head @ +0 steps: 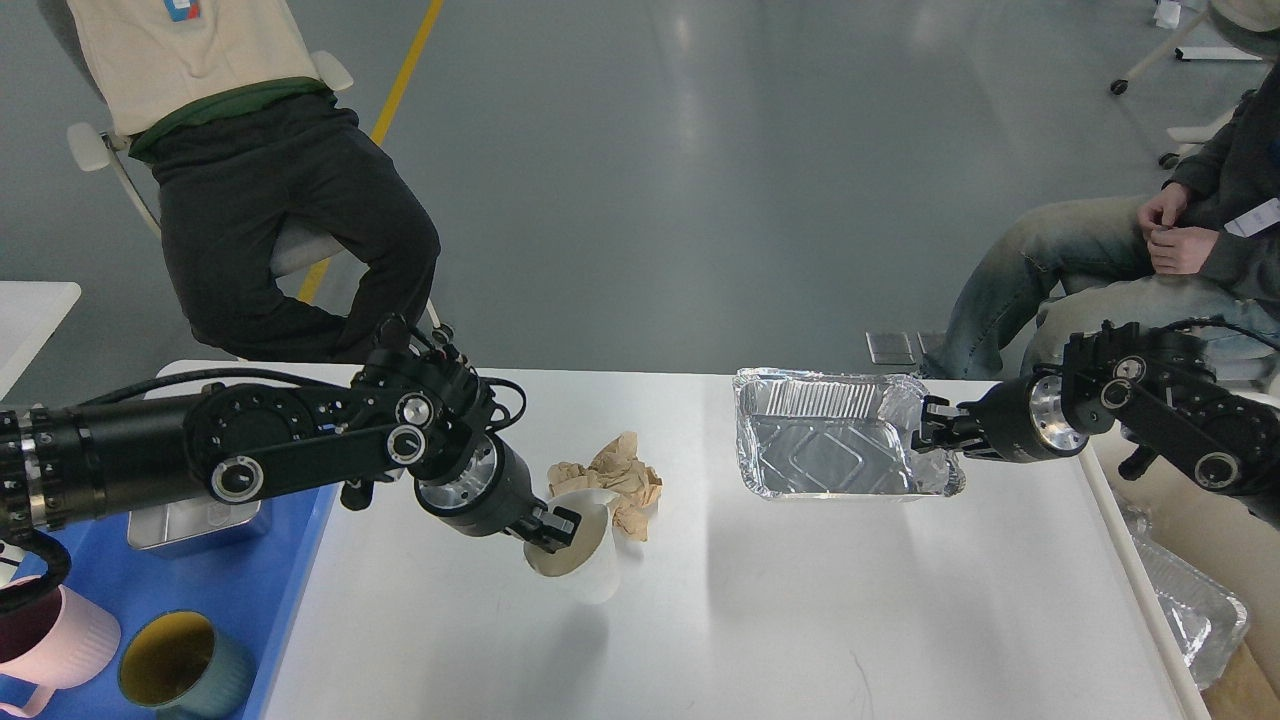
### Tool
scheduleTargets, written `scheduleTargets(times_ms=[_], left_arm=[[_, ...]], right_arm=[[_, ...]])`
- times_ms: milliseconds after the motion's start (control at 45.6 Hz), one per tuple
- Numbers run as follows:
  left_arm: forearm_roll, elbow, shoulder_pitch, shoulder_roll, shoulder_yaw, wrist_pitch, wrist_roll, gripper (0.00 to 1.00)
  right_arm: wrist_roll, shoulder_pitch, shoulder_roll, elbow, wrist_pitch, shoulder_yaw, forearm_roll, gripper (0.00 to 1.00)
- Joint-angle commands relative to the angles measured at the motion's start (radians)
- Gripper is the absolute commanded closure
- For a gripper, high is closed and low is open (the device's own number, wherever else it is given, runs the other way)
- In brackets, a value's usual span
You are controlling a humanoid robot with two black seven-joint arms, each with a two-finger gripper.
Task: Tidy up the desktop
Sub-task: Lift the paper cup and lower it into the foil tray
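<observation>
The desktop (760, 620) is a wide white tabletop. My left gripper (556, 530) is shut on the rim of a white paper cup (585, 555), one finger inside it, and the cup is tilted just above the table. A crumpled brown paper (615, 478) lies right behind the cup. My right gripper (932, 430) is shut on the right rim of a silver foil tray (830, 440) that is held above the table, right of centre near the far edge.
A blue tray (270, 590) at the left holds a metal tin (190, 525), a pink mug (55, 645) and a teal cup (180, 660). More foil trays (1195, 610) lie past the right edge. Two seated people (280, 170) are behind the table.
</observation>
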Motion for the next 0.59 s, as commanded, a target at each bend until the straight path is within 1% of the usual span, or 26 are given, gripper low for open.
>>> scheduleTargets(times_ms=[0, 88, 175, 285, 351, 417, 526, 570], left_arm=[[-0.123, -0.084, -0.165, 0.055, -0.069, -0.114, 0.025, 1.00], [-0.263, -0.083, -0.333, 0.062, -0.064, -0.171, 0.025, 1.00], [-0.392, -0.049, -0.493, 0.057, -0.061, -0.228, 0.025, 1.00], [-0.484, 0.002, -0.630, 0.049, -0.063, -0.228, 0.025, 0.99], [-0.510, 0.032, -0.673, 0.040, -0.061, -0.228, 0.025, 0.99], [-0.512, 0.066, -0.687, 0.020, -0.061, -0.228, 0.023, 0.99], [-0.510, 0.127, -0.674, -0.023, -0.058, -0.228, 0.022, 0.99], [-0.495, 0.172, -0.665, -0.056, -0.058, -0.228, 0.019, 0.99]], right_arm=[[0.000, -0.002, 0.001, 0.001, 0.000, 0.000, 0.000, 1.00], [0.000, -0.002, 0.001, 0.002, 0.000, 0.000, 0.000, 1.00], [-0.002, -0.002, 0.001, 0.002, 0.000, 0.000, 0.000, 1.00], [-0.002, -0.003, 0.001, 0.002, 0.000, 0.000, 0.000, 1.00], [-0.002, -0.003, 0.003, 0.004, 0.000, 0.000, 0.000, 1.00], [-0.002, -0.003, 0.003, 0.004, 0.000, 0.000, 0.000, 1.00], [-0.002, -0.003, 0.003, 0.005, 0.000, 0.000, 0.000, 1.00], [-0.002, -0.003, 0.003, 0.005, 0.000, 0.000, 0.000, 1.00]])
